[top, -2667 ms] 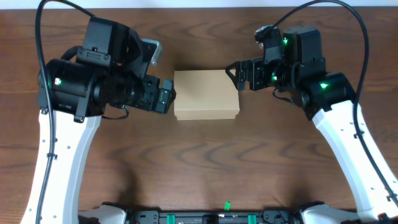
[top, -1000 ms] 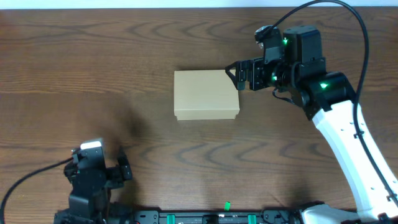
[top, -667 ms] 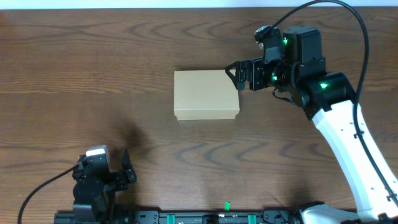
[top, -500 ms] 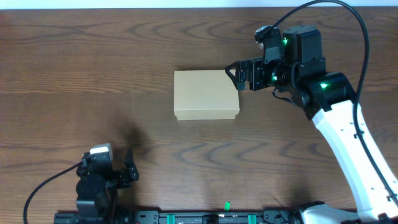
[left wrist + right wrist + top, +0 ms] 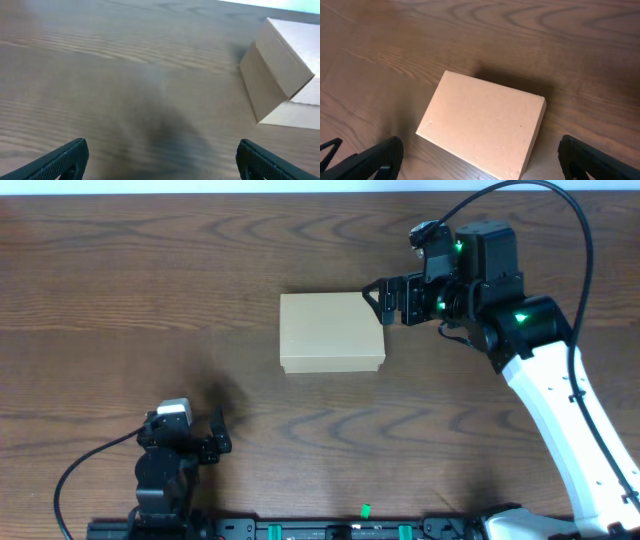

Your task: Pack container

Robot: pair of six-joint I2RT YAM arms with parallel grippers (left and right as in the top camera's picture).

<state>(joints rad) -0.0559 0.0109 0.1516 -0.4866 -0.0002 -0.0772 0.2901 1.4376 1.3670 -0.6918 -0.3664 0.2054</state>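
Box (image 5: 331, 332) is set flat at mid-desk (image 5: 150, 300), lid (image 5: 482, 125) shut, nothing seen on it or beside it. No loose items are visible anywhere, so contents are judged to be inside already; this cannot be confirmed.

Right hand (image 5: 380, 306) is held well above the box's right edge, near the far corner. It is not touching the box. In the right wrist view its fingers are spread wide with nothing between them, and the box is framed below. That pose is judged to suit checking the shut lid.

Left hand (image 5: 214, 442) is parked low by the desk's near edge, well apart from the box, likely to keep the workspace free. Its fingers are spread and empty too. The box is only seen at the far right of the left wrist view.

Task is judged near done or done.
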